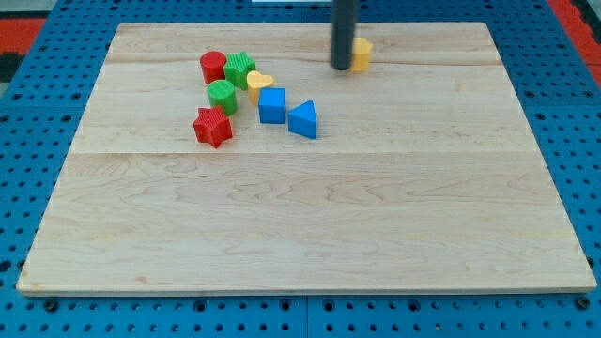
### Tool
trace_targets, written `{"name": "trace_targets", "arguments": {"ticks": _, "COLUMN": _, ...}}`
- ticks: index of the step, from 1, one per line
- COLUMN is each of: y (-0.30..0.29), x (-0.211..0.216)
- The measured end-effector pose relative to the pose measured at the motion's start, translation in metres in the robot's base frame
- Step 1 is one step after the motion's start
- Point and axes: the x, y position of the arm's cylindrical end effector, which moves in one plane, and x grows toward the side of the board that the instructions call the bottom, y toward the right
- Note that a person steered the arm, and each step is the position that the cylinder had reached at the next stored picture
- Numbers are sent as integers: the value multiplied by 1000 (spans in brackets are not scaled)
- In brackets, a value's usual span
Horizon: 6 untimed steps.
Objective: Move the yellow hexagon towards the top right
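Observation:
The yellow hexagon [362, 54] lies near the view's top, a little right of centre, partly hidden by my rod. My tip [342, 66] rests on the board right against the hexagon's left side. Further left sits a cluster of blocks: a red cylinder [213, 66], a green star [239, 69], a yellow heart [259, 83], a green cylinder [223, 96], a red star [213, 126], a blue cube [272, 104] and a blue triangle [303, 119].
The wooden board [300, 216] lies on a blue perforated table [28, 122]. The board's top edge runs just above the hexagon.

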Motion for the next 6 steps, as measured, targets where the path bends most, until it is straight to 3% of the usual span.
{"name": "trace_targets", "arguments": {"ticks": 1, "y": 29, "x": -17}}
{"name": "trace_targets", "arguments": {"ticks": 3, "y": 0, "x": -32}}
{"name": "trace_targets", "arguments": {"ticks": 4, "y": 39, "x": -51}}
{"name": "trace_targets", "arguments": {"ticks": 6, "y": 25, "x": -35}}
